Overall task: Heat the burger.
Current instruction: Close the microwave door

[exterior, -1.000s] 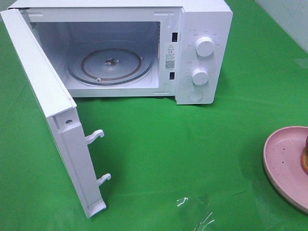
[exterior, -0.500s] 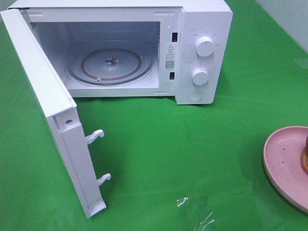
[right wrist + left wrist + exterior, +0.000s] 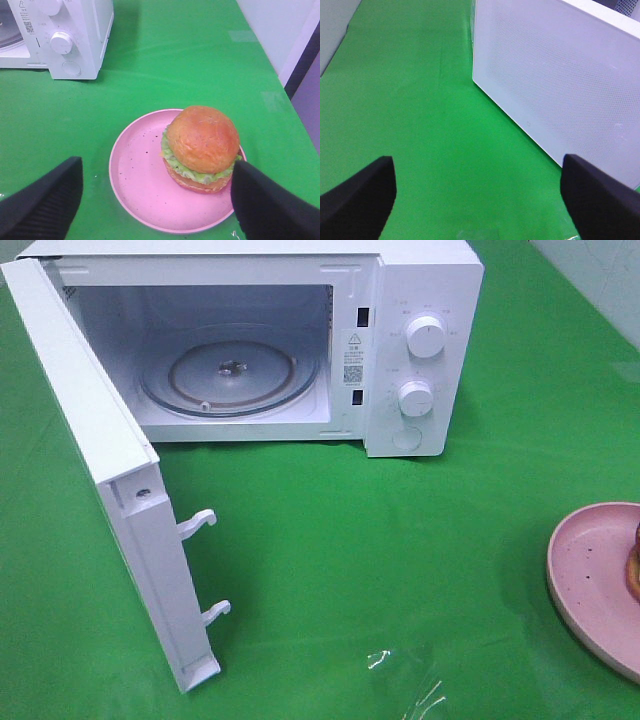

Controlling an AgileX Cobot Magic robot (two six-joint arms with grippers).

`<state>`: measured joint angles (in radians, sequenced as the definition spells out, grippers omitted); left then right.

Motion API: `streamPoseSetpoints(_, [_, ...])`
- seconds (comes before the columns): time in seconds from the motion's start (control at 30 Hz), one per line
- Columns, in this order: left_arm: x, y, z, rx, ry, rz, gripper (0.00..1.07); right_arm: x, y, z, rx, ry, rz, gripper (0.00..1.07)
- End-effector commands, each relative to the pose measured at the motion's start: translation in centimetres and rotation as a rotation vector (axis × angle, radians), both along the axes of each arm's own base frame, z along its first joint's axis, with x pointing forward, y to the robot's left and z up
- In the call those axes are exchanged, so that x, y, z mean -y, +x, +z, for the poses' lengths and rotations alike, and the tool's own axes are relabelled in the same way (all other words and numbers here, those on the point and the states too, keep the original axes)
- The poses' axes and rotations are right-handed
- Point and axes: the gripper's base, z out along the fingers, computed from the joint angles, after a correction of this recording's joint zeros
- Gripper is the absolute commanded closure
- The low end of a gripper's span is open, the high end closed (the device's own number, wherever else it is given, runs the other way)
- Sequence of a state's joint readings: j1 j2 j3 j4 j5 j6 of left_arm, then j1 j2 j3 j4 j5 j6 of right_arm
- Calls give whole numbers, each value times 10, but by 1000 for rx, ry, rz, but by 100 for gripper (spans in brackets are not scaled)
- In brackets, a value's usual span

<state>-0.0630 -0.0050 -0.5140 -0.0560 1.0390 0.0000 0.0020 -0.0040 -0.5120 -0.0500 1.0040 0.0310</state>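
At frame edge: burger (image 3: pixel 634 565) cut off on plate (image 3: pixel 585 580) | both tools apart, empty

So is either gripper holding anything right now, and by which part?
Nothing is held. The left gripper and right gripper are both open; the burger sits untouched on its plate.

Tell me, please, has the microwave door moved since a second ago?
No. The door stands swung open at the same angle, its lower corner at the same spot on the green cloth.
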Motion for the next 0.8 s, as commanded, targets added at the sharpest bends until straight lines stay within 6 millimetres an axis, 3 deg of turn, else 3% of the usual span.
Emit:
streamPoseSetpoints(0.03, [-1,-2,-1,18,-4,6,25,0,-3,-1,22,2,-3,31])
streamPoseSetpoints(0.27, [0,-2,-1,20,-11,2,25,0,-3,-1,22,2,-3,31])
streamPoseSetpoints(0.43, [1,4,16,70,-24,0,26,0,-3,-1,22,2,-3,31])
streamPoseSetpoints(0.63, [2,21,25,87,-29,5,41,0,-3,-1,22,2,-3,31])
streamPoseSetpoints(0.67, [2,30,27,83,-30,7,47,0,-3,-1,22,2,-3,31])
streamPoseSetpoints(0.7, [2,30,27,83,-30,7,47,0,-3,-1,22,2,-3,31])
streamPoseSetpoints(0.77, [2,48,32,89,-20,17,62,0,-3,-1,22,2,-3,31])
streamPoseSetpoints(0.8, [2,48,32,89,-20,17,62,0,-3,-1,22,2,-3,31])
